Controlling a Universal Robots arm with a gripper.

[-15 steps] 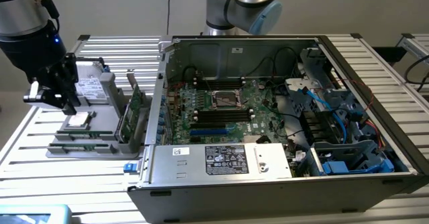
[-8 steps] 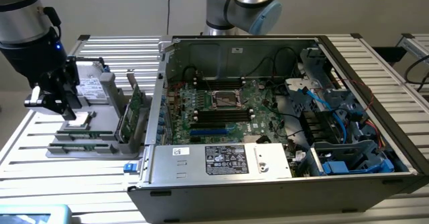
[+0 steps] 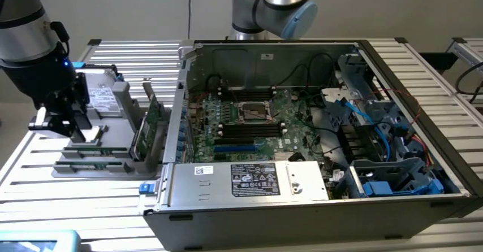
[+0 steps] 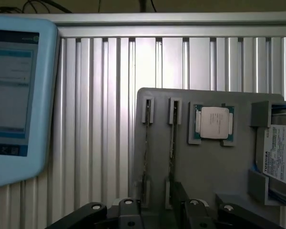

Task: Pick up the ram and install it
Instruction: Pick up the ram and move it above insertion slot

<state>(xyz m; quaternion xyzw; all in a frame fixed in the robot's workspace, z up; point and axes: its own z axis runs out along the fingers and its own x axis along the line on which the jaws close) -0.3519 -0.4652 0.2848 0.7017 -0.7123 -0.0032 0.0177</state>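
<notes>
Two ram sticks stand on edge in the slots of a grey parts holder (image 4: 209, 167); in the wrist view they are thin dark-green lines, one ram (image 4: 147, 148) beside the other (image 4: 173, 143). In the exterior view the ram sticks (image 3: 85, 146) lie low at the holder's near end, at the exterior view's left. My gripper (image 3: 74, 132) hangs just above that end of the holder (image 3: 113, 170). Its black fingers (image 4: 128, 210) frame the ends of the sticks, and the gripper (image 4: 155, 212) is open with nothing held.
The holder also carries a CPU (image 4: 213, 122), a hard drive (image 4: 281, 155) and tall green expansion cards (image 3: 153, 116). An open computer case (image 3: 249, 184) with its motherboard (image 3: 249, 122) stands to the exterior view's right. A blue-framed tablet (image 4: 14, 90) lies on the ribbed table (image 4: 105, 119).
</notes>
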